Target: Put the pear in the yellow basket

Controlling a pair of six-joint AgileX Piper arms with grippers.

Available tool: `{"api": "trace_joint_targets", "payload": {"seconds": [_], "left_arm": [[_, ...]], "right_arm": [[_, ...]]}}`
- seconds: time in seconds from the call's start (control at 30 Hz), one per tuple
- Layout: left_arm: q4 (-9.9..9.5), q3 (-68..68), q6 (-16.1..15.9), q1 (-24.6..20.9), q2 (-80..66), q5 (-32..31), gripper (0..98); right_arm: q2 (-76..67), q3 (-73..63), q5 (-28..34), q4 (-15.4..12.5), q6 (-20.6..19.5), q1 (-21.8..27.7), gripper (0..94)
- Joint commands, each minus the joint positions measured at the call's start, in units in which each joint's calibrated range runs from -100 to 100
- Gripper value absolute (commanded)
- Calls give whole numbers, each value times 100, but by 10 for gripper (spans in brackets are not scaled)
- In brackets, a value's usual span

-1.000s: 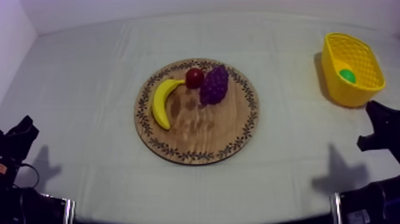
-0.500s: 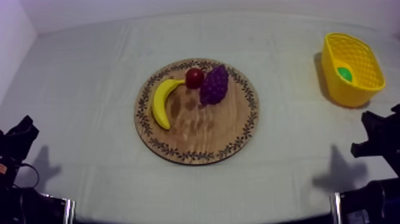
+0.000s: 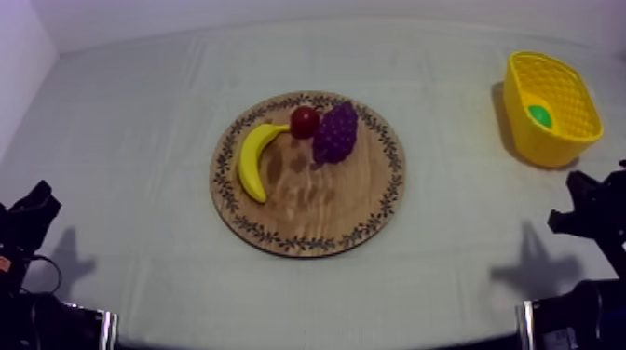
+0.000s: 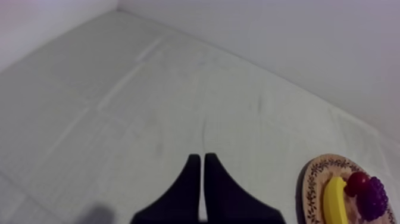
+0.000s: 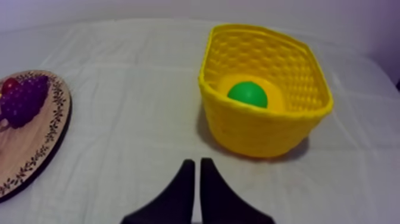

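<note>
The pear (image 3: 542, 115) lies inside the yellow basket (image 3: 564, 141) at the table's far right; over the basket's near wall it shows as a green round thing. The round wooden board (image 3: 307, 219) sits mid-table. My right gripper (image 5: 197, 161) is shut on nothing, its fingers together as a narrow wedge, a little short of the basket (image 5: 262, 128). From above, it (image 3: 589, 207) is low at the right edge. My left gripper (image 4: 199, 158) is shut too, over bare cloth, low at the left edge (image 3: 33, 207).
On the board lie a banana (image 3: 251, 158), a small red fruit (image 3: 304, 121) and a bunch of grapes (image 3: 335, 132). The board's edge (image 5: 44, 140) with the grapes (image 5: 24, 98) is left of the basket. A wall runs along the table's left side.
My right arm has come down a little at the right edge. The left arm, the fruit and the basket have not moved.
</note>
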Motion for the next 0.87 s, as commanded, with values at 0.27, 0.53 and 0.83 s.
{"api": "trace_joint_targets", "payload": {"seconds": [0.27, 0.53, 0.83], "left_arm": [[0, 2, 1, -2, 2, 5, 1], [0, 2, 0, -2, 2, 5, 1], [0, 2, 0, -2, 2, 5, 1]], "right_arm": [[-3, 18, -22, -6, 65, 1, 4], [-3, 19, -24, -6, 67, -4, 4], [-3, 19, -24, -6, 71, -4, 4]]}}
